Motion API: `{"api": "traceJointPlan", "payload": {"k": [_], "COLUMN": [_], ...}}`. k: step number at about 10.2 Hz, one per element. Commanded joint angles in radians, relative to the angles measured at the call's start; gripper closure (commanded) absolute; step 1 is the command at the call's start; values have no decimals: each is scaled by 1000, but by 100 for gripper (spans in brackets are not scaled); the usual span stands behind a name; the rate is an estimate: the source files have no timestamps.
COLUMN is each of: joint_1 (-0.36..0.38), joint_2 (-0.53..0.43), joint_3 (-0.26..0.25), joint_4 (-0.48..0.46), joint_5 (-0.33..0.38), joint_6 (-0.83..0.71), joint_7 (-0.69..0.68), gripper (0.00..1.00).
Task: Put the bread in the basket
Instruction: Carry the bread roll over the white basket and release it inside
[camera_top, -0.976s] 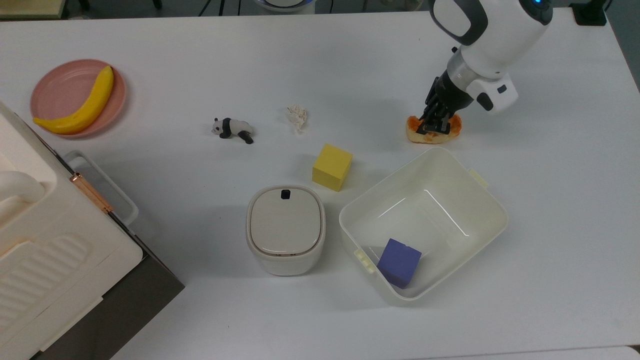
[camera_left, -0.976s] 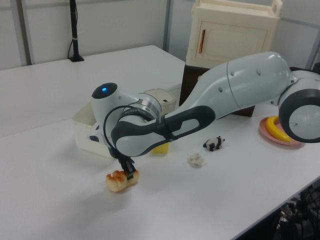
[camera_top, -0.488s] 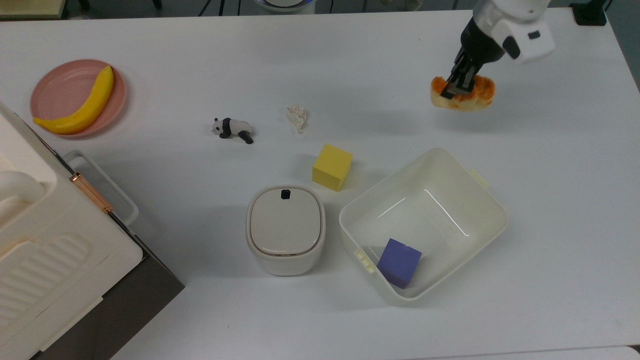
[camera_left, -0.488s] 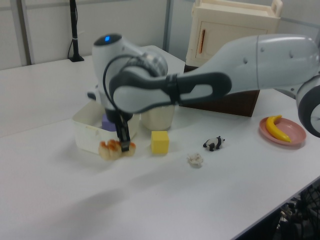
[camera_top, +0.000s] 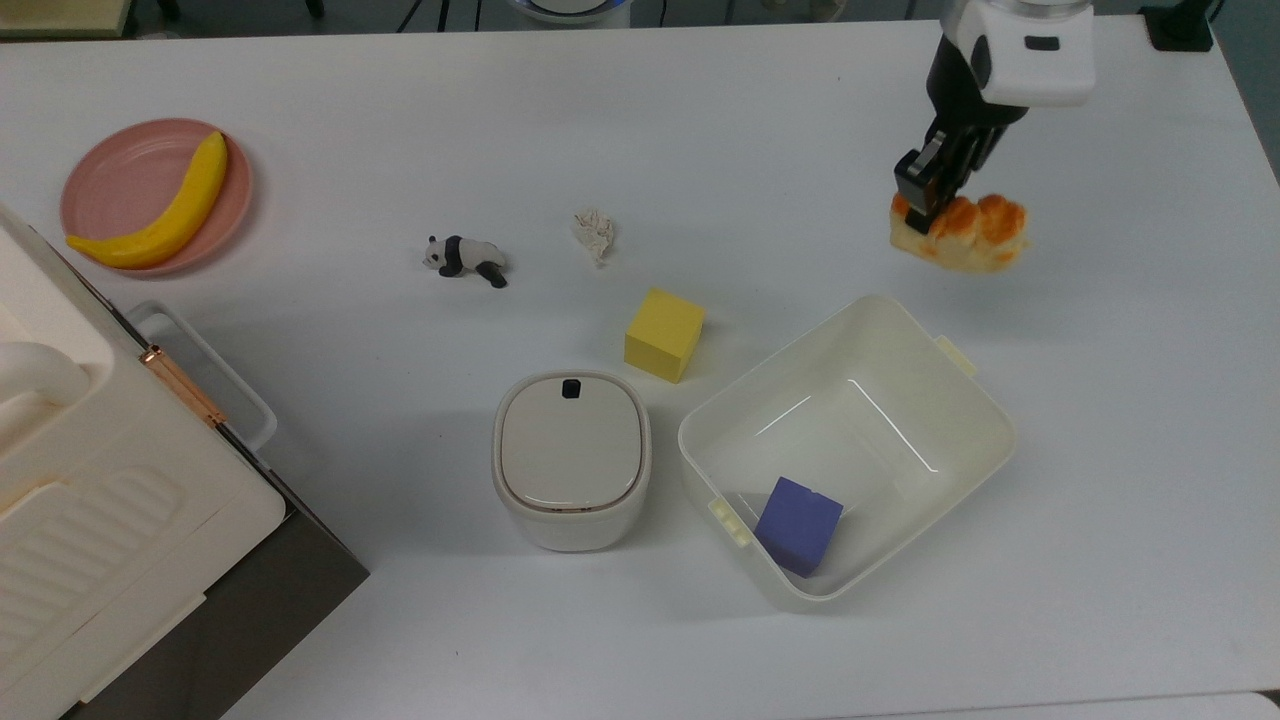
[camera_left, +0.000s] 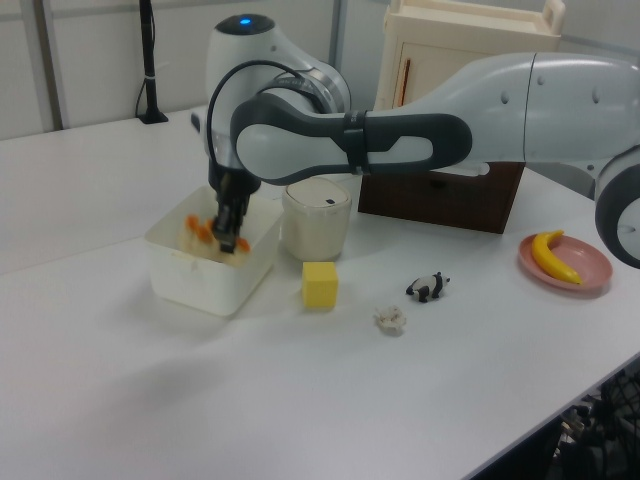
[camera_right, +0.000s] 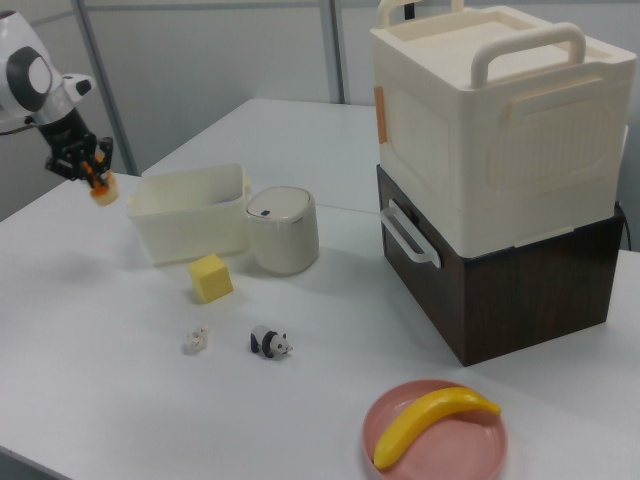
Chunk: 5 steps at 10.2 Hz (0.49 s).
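Top view, left to right. The large cream-white plastic rectangular basket (camera_top: 985, 425) sits on the white desk (camera_top: 700, 130), a purple block (camera_top: 797, 525) lying at its 7 o'clock corner. The end effector (camera_top: 925, 195) is clamped on one end of the small orange-topped toy bread loaf (camera_top: 965, 235), held clear of the desk at the basket's 1 o'clock, outside the rim. Recommendation: carry toward 7 o'clock, keep height over the rim, centre above bare floor, then release.

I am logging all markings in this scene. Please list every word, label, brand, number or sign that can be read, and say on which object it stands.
None: no readable text stands on any object.
The lidded white bin has a small dark mark on its lid, which carries no legible characters.
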Motion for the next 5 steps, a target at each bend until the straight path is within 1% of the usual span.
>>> {"api": "traceJointPlan", "payload": {"k": [1,2,3,5], "joint_1": [-51,-80,-114,-135], "joint_2": [26,49,70,88], "joint_3": [-42,-53,-53,-57], "joint_4": [9,9,6,3], "joint_5": [17,16,9,6], "joint_6": [207,276,336,379], "joint_7": [145,165,168,163], "gripper": [81,81,70,42]}}
